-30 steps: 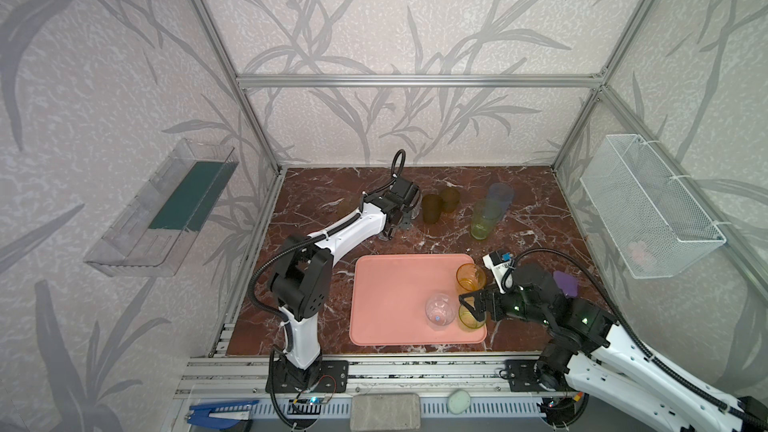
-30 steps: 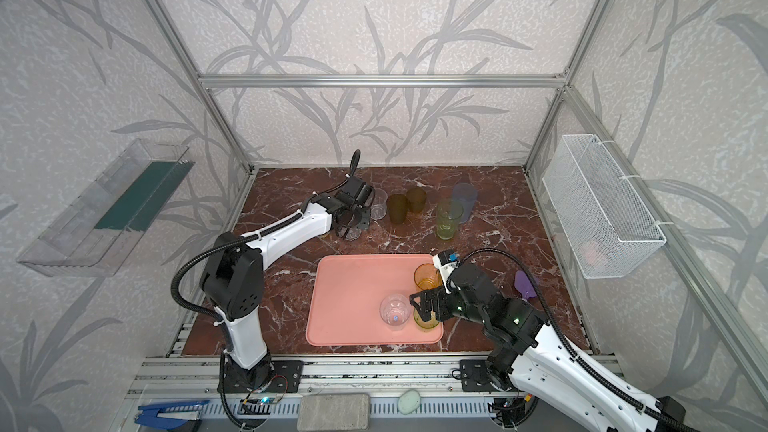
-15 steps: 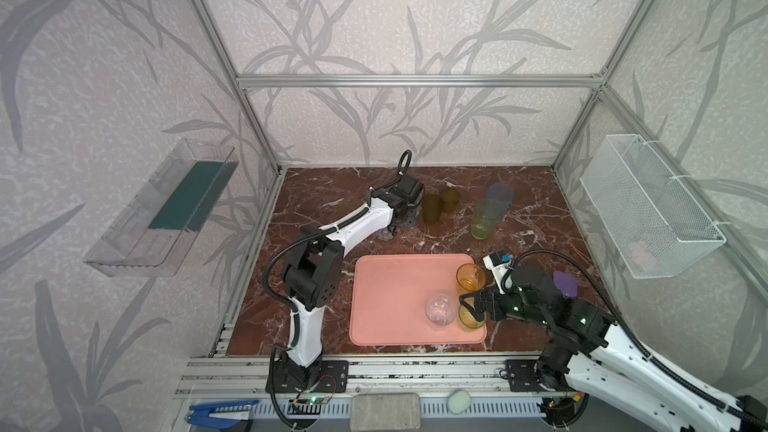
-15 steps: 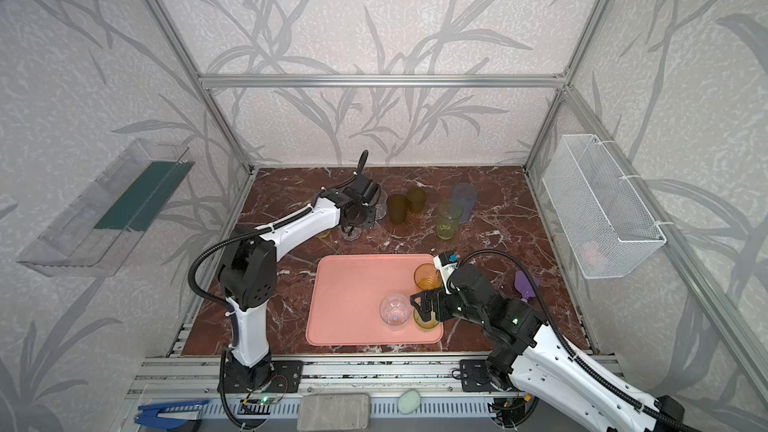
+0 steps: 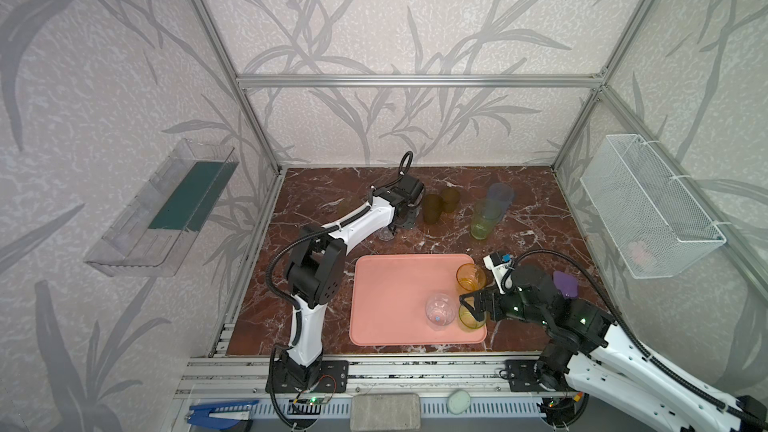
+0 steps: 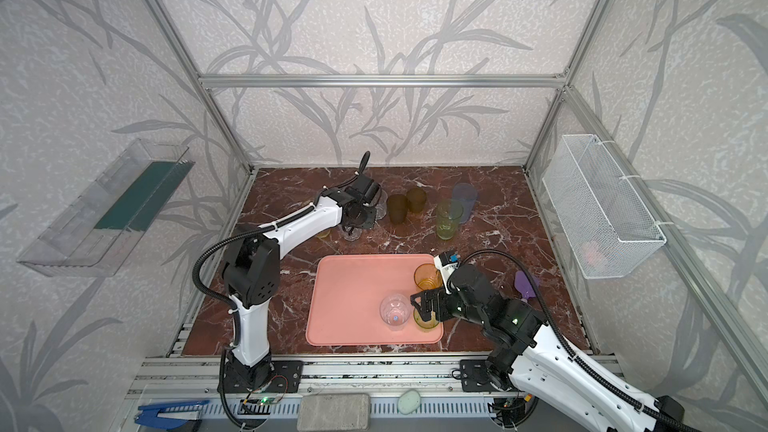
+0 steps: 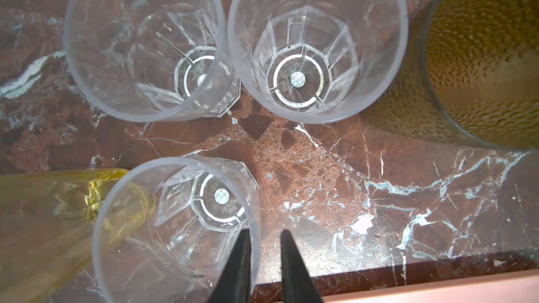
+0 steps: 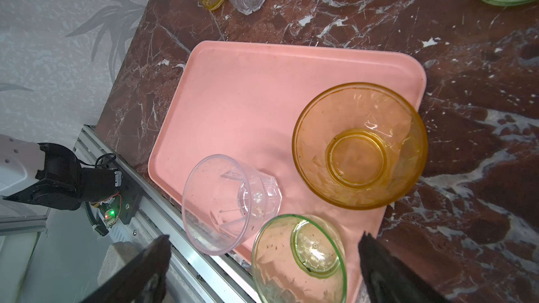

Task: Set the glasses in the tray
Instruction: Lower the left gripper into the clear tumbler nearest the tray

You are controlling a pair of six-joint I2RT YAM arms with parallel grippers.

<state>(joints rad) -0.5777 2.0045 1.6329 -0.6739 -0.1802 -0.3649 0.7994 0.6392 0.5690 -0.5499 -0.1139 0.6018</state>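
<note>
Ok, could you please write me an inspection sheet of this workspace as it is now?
Surface: marble table, no spill seen.
Job's things: pink tray holds the orange glass, clear glass and yellow-green glass; remaining glasses stand on the table behind it.
Clutter: purple object right of the tray.
Grippers: left gripper jaws narrow, astride the wall of a clear tumbler, grip uncertain; right gripper jaws wide open by the yellow-green glass.
Cables: black hose loops beside each arm.
Surroundings: clear bin on left wall; wire basket on right wall, pink item inside.
</note>
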